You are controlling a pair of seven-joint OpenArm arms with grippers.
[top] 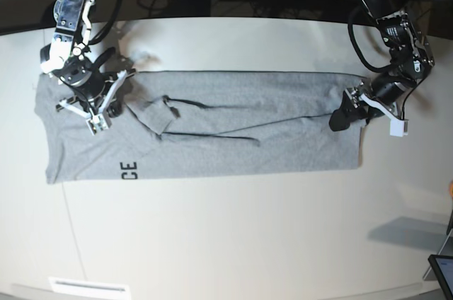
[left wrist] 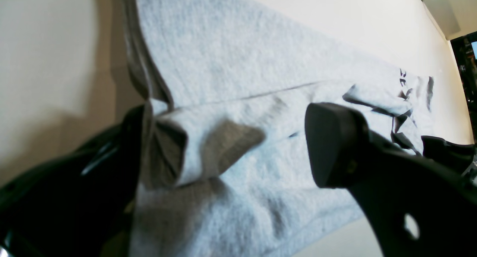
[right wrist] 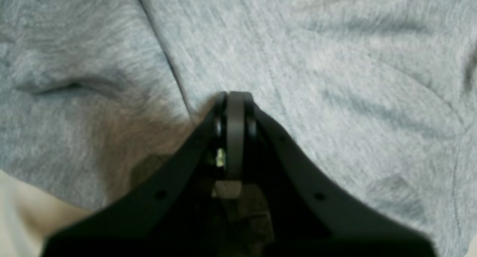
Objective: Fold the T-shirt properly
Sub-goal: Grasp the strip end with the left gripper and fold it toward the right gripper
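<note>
Grey T-shirt (top: 212,134) lay flat lengthwise on the white table (top: 226,243), one long side already folded over. To do the next fold well, both ends probably needed lifting together, level, hem kept taut. Left gripper (left wrist: 238,145) sat at the hem end, jaws wide apart, one finger (left wrist: 331,141) over the cloth, the other at its bunched edge. Right gripper (right wrist: 234,111) was pressed together on the fabric near the collar end; whether cloth was pinched, cannot tell.

Both arms reach in from the far edge, wrists bent down. The left gripper (top: 347,116), at scene right, is spread wide; the right gripper (top: 99,105) has its fingers pressed together.
</note>
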